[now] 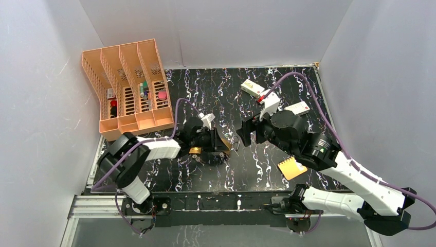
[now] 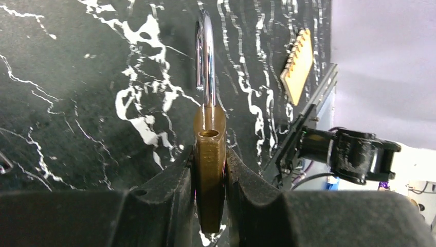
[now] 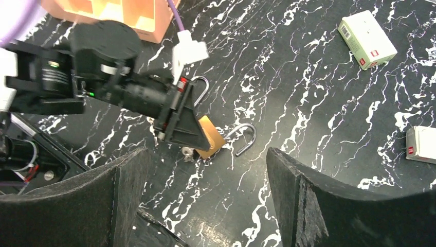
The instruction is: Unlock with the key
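- One tiny silver piece — the key (image 3: 188, 152), as far as its size lets me tell — lies on the black marbled table (image 3: 319, 103). It sits just beside the bottom corner of the brass padlock (image 3: 212, 140), partly under the left gripper (image 3: 181, 129).
- Both fingers of the left gripper are closed onto the flat sides of the padlock's body, and nothing else is in that grip.
- From the body, the steel shackle (image 2: 206, 62) points away from the left wrist and toward the right gripper (image 3: 205, 206). One hole in the top of the body stands empty, with the shackle's free leg out of it.
- Over the table near the shackle's tip hangs the right gripper — jaws spread wide, nothing between them.
- Just past the left gripper on its far side a second shackle (image 3: 201, 88) shows; its brass body shows on the gripper's near side.
- An orange spiral notepad (image 1: 292, 168) lies by the right arm, toward the near edge.
- Toward the far right of the table lie a white box (image 1: 252, 88) and a second white box (image 1: 297, 108).
- An orange rack (image 1: 128, 87) with upright compartments stands in the far left corner, small items in its slots.
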### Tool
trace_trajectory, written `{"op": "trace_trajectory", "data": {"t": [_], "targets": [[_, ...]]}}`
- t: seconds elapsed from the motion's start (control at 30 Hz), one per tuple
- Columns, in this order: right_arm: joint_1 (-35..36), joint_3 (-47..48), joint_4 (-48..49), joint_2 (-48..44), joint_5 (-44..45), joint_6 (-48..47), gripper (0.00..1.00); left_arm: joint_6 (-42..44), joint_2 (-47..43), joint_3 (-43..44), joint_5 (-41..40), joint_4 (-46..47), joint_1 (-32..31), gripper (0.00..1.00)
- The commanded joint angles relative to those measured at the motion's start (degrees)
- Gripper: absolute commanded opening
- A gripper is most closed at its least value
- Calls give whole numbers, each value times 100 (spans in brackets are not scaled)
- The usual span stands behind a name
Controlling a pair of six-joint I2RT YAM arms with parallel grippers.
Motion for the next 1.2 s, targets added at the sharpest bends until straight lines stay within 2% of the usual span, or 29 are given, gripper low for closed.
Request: {"op": "trace_trajectory", "data": {"t": [0.0,0.2,0.23,0.27,0.3,0.33,0.5,0.53,0.63,0.83,0.9,0.97,1.0,1.07,1.17], "targets": [[16,-30,302,-221,44,342,92,-224,399,492,-27,881,-33,0],[17,-79,226,-300,95,454,93,-54,1016,917,-100,382,-34,0],[13,-88,204,-309,129,488,93,-9,1042,955,-117,279,-34,6],[12,-97,172,-318,176,517,94,21,1027,971,-172,158,-33,21],[13,-101,136,-325,214,544,95,61,977,963,-251,29,-31,28],[17,-109,102,-323,243,567,96,120,889,921,-379,-64,-33,39],[15,-113,55,-350,317,632,98,352,98,690,-1008,-589,-27,71],[14,-99,55,-355,345,639,98,414,-68,702,-1148,-786,-21,82],[12,-72,94,-376,620,785,98,574,-531,921,-1701,-1791,-23,98],[11,-85,-68,-408,2328,1790,98,435,-1509,1672,-3307,-4076,-42,98],[12,56,-392,-240,2920,2075,98,247,-1905,1787,-3999,-4688,-38,98],[12,262,-773,23,3270,2201,98,-93,-2239,2072,-5066,-5742,-42,98],[15,263,-768,48,3317,2192,98,-81,-2297,2162,-5316,-6002,-41,98],[12,121,-393,-115,3320,2011,98,87,-2470,2232,-5440,-6163,-37,98],[17,-27,-64,-359,3250,1852,98,555,-2713,2131,-5204,-5827,-42,98]]}}
